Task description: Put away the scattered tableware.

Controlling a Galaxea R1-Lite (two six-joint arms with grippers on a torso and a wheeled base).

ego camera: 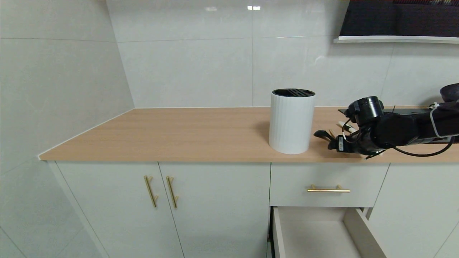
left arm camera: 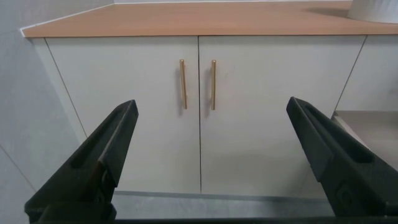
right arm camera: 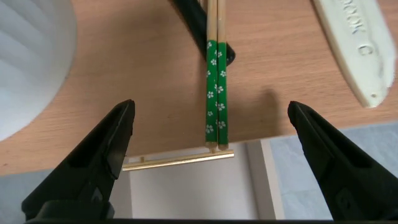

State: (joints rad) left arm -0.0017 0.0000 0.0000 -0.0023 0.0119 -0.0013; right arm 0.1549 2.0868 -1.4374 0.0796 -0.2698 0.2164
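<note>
Three loose pieces are lying on the countertop [ego camera: 179, 132] at about 3 o'clock from the white slotted holder [ego camera: 291, 123], counting 12 o'clock as toward the back wall. They are a pair of chopsticks [right arm camera: 217, 74] with green flowered ends, a black handle [right arm camera: 198, 25] crossing beneath them, and a white utensil [right arm camera: 354, 43] lying apart at their side. None of them is standing in the holder or lying in the open drawer [ego camera: 315, 233], which is gaping at the holder's 5 o'clock under the shut drawer [ego camera: 329, 179]. I am therefore judging the task as barely begun, with every piece yet to be put away.

The right gripper [right arm camera: 211, 112] is hovering over the counter's front edge with its jaws spread wide. They are straddling the green ends of the chopsticks without touching them and are gripping nothing, so a grasp on the chopsticks is looking like the step in hand. The left gripper [left arm camera: 211, 109] is hanging low in front of the double cabinet doors [left arm camera: 124, 106], off toward the holder's 8 o'clock, its jaws likewise spread wide and holding nothing.
</note>
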